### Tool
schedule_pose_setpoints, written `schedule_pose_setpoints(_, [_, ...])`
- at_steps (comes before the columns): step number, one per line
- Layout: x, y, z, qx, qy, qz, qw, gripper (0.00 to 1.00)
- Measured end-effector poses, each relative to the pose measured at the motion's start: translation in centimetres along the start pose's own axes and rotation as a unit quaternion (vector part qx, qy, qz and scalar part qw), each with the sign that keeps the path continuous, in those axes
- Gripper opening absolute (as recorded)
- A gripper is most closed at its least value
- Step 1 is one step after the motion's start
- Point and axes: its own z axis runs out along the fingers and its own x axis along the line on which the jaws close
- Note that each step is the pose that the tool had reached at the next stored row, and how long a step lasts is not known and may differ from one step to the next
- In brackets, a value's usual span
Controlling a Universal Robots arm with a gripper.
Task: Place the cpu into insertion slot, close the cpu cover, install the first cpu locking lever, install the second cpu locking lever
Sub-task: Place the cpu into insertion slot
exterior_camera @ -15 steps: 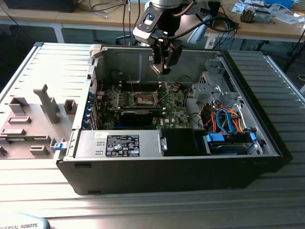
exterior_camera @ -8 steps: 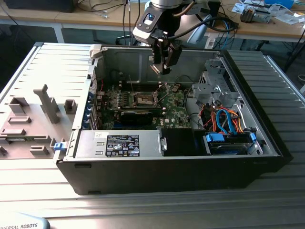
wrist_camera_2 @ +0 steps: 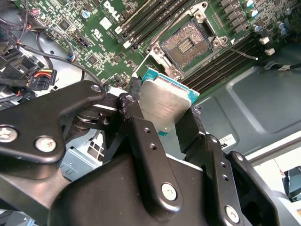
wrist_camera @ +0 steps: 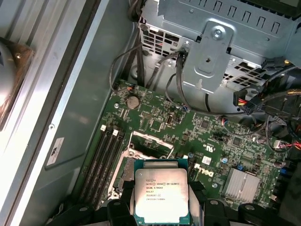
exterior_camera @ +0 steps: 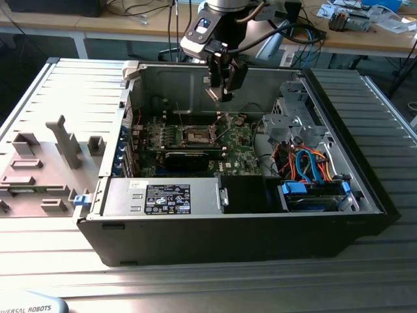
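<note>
My gripper (exterior_camera: 221,93) hangs inside the open computer case, above the green motherboard (exterior_camera: 238,140), shut on the cpu (wrist_camera_2: 163,104). The chip is square with a silver-grey top, and a black finger (wrist_camera_2: 135,117) presses on each of two opposite edges. In the first wrist view the cpu (wrist_camera: 161,195) shows its printed lid. The insertion slot (wrist_camera_2: 186,44) (exterior_camera: 197,135) lies open and bare below it, a dark square with a metal rim, a little to the exterior view's left of the gripper. The cpu cover (wrist_camera: 150,156) seems raised at the socket's edge. A thin locking lever (wrist_camera_2: 241,52) stands free.
Memory slots (wrist_camera_2: 150,19) flank the socket. A metal drive cage (exterior_camera: 293,114), coloured cables (exterior_camera: 306,163) and a blue-tabbed drive (exterior_camera: 313,195) fill the case toward the exterior view's right. The power supply (exterior_camera: 163,195) sits at the front. Grey fixtures (exterior_camera: 65,140) stand outside the case.
</note>
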Motion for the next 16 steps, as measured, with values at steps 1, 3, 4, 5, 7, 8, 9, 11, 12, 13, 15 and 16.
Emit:
schedule_pose_setpoints(1, [0.0,0.0,0.0,0.0,0.0,0.0,1.0,0.54])
schedule_pose_setpoints(3, [0.0,0.0,0.0,0.0,-0.0001,0.001,1.0,0.54])
schedule_pose_setpoints(4, [0.0,0.0,0.0,0.0,0.0,0.001,1.0,0.54])
schedule_pose_setpoints(5, [-0.01,0.01,0.0,0.0,-0.0001,0.001,1.0,0.54])
schedule_pose_setpoints(7, [-0.01,0.02,0.0,0.0,-0.0001,0.001,1.0,0.54])
schedule_pose_setpoints(8, [-0.01,0.02,0.0,0.0,-0.0001,0.001,1.0,0.54])
schedule_pose_setpoints(9, [-0.01,0.03,0.0,0.0,-0.0001,0.001,1.0,0.54])
schedule_pose_setpoints(11, [-0.01,0.03,0.0,0.0,-0.0002,0.002,1.0,0.54])
schedule_pose_setpoints(12, [-0.01,0.03,0.0,0.0001,-0.0002,0.002,1.0,0.54])
schedule_pose_setpoints(13, [-0.01,0.02,0.0,0.0,-0.0002,0.002,1.0,0.54])
schedule_pose_setpoints(15, [-0.01,0.03,0.0,0.0001,-0.0003,0.003,1.0,0.54])
schedule_pose_setpoints(16, [-0.01,0.02,0.0,0.0,-0.0003,0.003,1.0,0.54])
